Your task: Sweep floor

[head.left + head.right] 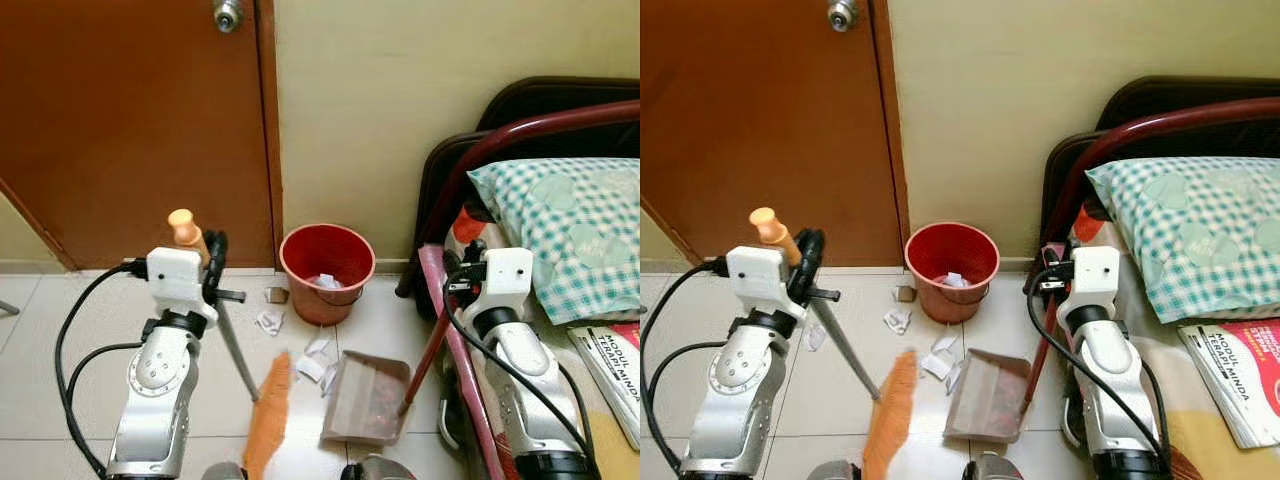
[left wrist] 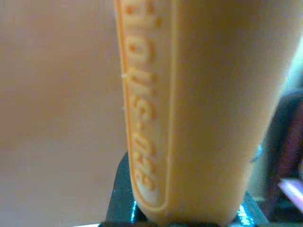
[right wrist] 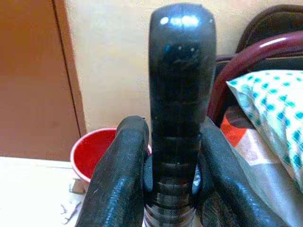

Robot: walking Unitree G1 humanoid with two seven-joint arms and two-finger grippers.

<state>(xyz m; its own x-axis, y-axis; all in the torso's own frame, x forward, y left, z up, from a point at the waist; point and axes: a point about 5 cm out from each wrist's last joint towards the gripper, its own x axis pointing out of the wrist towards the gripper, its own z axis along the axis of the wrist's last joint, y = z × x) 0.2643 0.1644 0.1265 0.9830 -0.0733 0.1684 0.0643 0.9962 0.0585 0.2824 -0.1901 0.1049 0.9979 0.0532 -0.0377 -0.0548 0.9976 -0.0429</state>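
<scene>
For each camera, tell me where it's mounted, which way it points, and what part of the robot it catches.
Left eye view: on the head, looking forward and down at the floor by the door; both arms show, the left gripper on the broom, the right gripper on the dustpan handle.
Right eye view: same head, same scene, with the bucket and pillow.
Left wrist view: on the left wrist, close against the broom's orange grip.
Right wrist view: on the right wrist, along its fingers around the black handle.
Shared: bucket, door and pillow appear in the eye views and the right wrist view.
</scene>
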